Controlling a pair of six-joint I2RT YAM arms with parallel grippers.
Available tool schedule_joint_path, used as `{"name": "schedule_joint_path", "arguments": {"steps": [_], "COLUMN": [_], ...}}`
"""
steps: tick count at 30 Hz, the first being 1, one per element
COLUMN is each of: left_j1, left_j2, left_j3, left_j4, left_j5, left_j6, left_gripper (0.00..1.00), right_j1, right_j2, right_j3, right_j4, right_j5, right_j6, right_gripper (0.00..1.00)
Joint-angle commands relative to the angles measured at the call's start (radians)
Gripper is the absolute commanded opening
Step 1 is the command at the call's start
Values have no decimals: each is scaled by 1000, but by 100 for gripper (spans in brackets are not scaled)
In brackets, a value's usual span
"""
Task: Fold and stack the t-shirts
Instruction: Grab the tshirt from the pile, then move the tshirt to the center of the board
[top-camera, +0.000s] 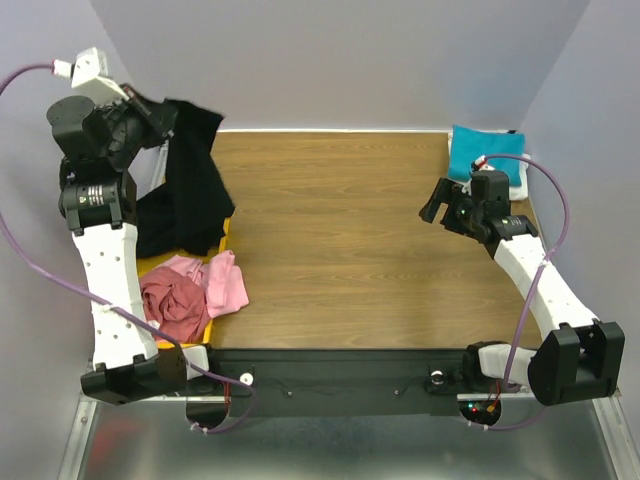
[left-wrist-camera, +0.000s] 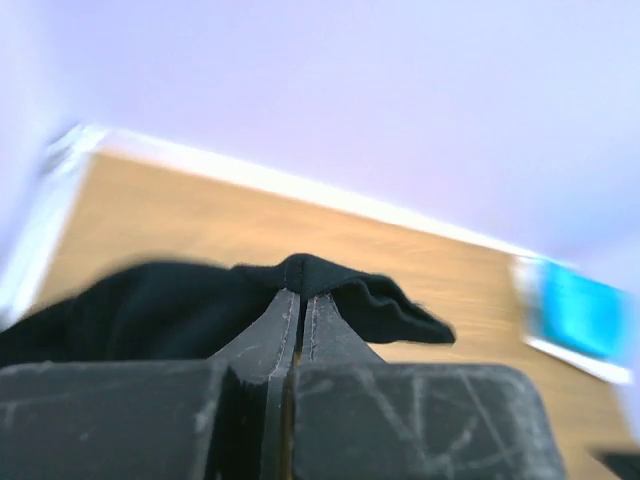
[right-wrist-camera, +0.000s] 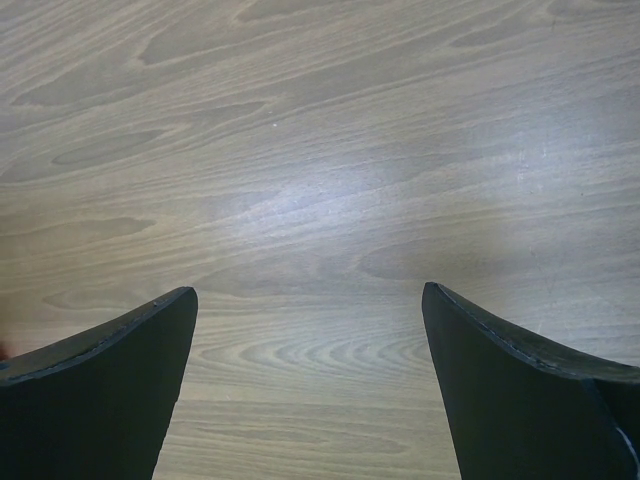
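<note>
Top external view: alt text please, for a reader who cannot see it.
The left gripper, shut on the black t-shirt, holds it up at far left. The right gripper hangs open over the table near a folded teal t-shirt; a pink t-shirt and a dusty red t-shirt lie crumpled near left.

Far left: large black cloth t-shirt (top-camera: 190, 185) hangs from the left gripper (top-camera: 160, 118), lower part over the yellow plastic tray (top-camera: 224, 240).
Tray, at the wooden table's (top-camera: 350, 230) left edge: pink cloth t-shirt (top-camera: 228, 285) right of dusty red cloth t-shirt (top-camera: 175, 300).
Far right corner: teal cloth t-shirt (top-camera: 478, 150) on white cloth t-shirt (top-camera: 520, 186), behind the right gripper (top-camera: 445, 205).
</note>
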Motion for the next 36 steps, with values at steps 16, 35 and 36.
{"name": "schedule_joint_path", "arguments": {"steps": [16,35,36], "left_j1": [-577,-793,-794], "left_j2": [206,562,559], "left_j3": [304,429,392], "left_j4": [988,1087,1067], "left_j5": [398,386,389], "left_j6": [-681,-740,-714], "left_gripper": [0,0,0], "right_j1": [-5,-6,-8], "right_j2": [-54,-116,-120], "right_j3": [4,-30,-28], "right_j4": [52,46,40], "right_j5": [19,126,160], "right_j6": [21,18,16], "right_gripper": [100,100,100]}}
